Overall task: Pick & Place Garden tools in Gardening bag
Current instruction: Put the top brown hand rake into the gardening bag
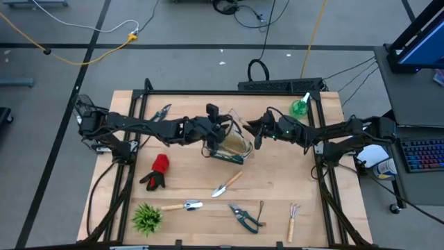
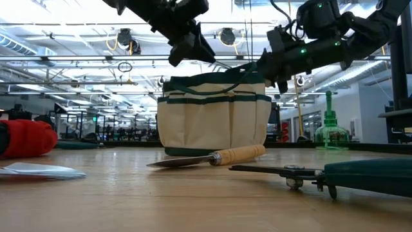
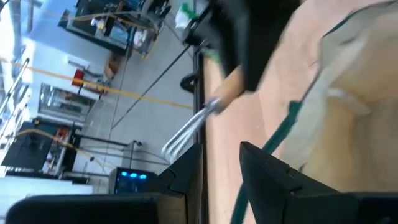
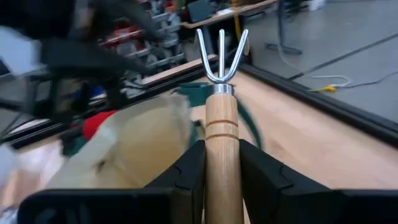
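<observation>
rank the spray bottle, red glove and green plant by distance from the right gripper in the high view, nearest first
Measured from the right gripper, which holds a hand fork by the bag:
1. Spray bottle, table's far right corner.
2. Red glove, left side.
3. Green plant, near left corner.

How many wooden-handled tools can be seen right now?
4. A fork in the right gripper by the bag; a trowel in front of the bag; another trowel beside the plant; a small fork right of the pruners. Others may be hidden in the bag.
</observation>
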